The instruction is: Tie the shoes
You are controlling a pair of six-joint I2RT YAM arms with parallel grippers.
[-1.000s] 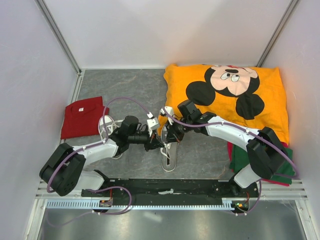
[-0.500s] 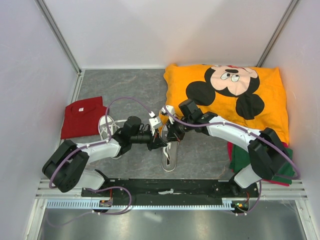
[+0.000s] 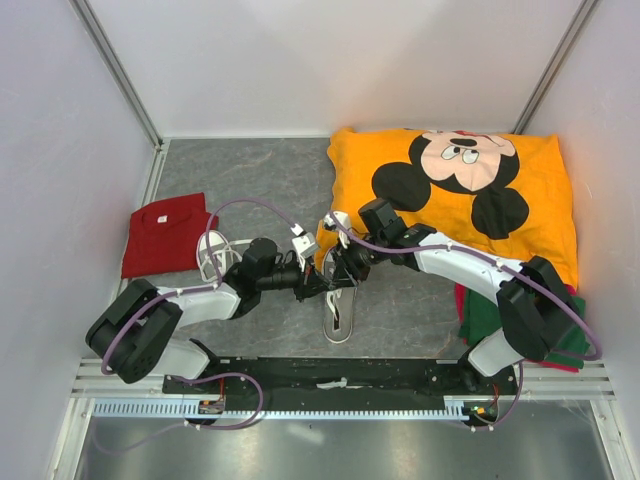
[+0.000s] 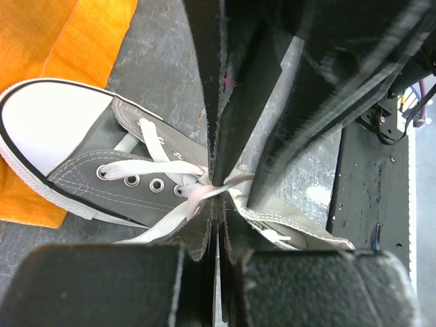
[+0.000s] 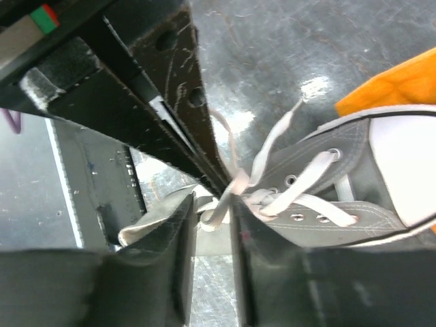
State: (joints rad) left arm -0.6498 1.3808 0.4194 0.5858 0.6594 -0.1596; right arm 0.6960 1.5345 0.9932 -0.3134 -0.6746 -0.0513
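One grey shoe (image 3: 337, 318) with a white toe cap lies mid-table, its toe at the orange cloth's edge. It also shows in the left wrist view (image 4: 82, 157) and the right wrist view (image 5: 381, 170). My left gripper (image 3: 322, 284) (image 4: 218, 194) is shut on a white lace (image 4: 170, 211) just above the eyelets. My right gripper (image 3: 346, 272) (image 5: 211, 201) faces it tip to tip, its jaws narrow around a lace loop (image 5: 216, 210). The other shoe (image 3: 213, 250) lies on the left, partly under my left arm.
An orange Mickey Mouse cloth (image 3: 450, 190) covers the back right. A folded red cloth (image 3: 165, 232) lies at the left. A green cloth (image 3: 476, 316) sits under my right arm. White walls enclose the grey floor (image 3: 250, 175).
My left arm has shifted slightly and its gripper has edged right, closer to the right gripper over the shoe. The right arm has barely moved.
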